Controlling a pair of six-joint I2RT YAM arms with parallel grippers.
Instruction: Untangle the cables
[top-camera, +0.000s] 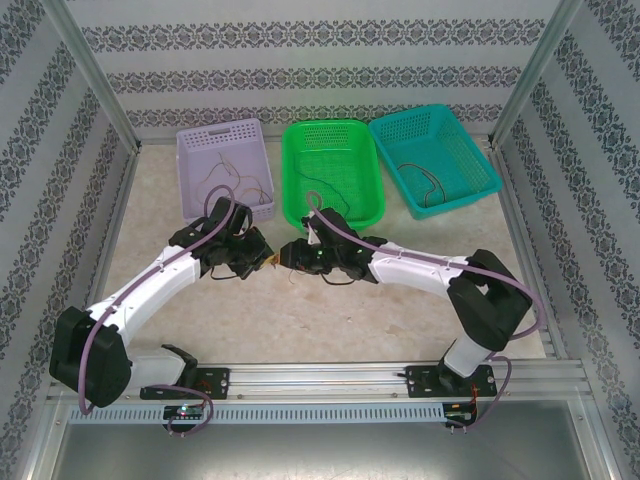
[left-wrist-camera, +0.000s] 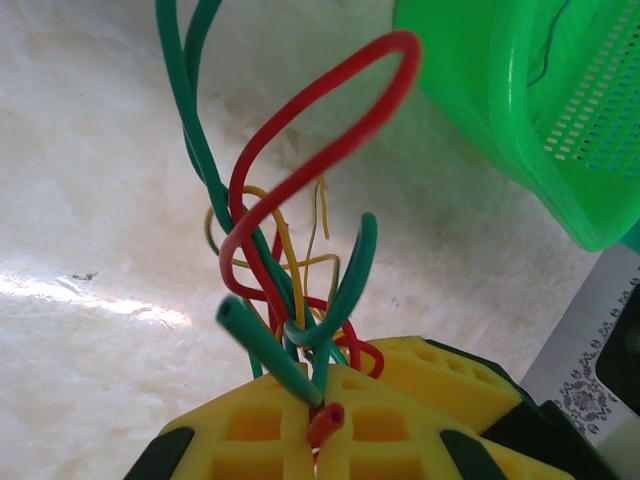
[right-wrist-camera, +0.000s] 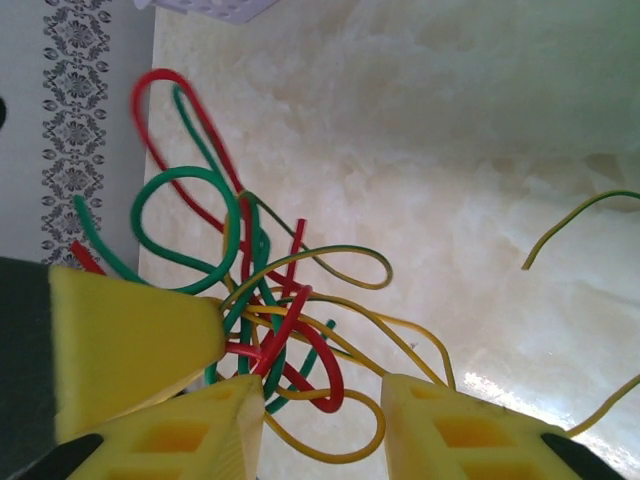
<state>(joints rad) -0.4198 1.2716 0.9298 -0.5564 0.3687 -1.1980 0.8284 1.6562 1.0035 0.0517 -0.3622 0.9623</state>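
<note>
Red, green, yellow cables (right-wrist-camera: 280, 325); lilac basket (top-camera: 215, 150), green basket (top-camera: 330, 150), teal basket (top-camera: 440, 140)

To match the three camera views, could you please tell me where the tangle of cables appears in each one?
Top external: the cables sit mid-picture, just below the green basket.
Left wrist: centre, rising from the bottom edge.
Right wrist: left of centre, low.
Shared landmark: the pale marbled table.

cables (left-wrist-camera: 296, 332) — green strands cut off at top edge
</note>
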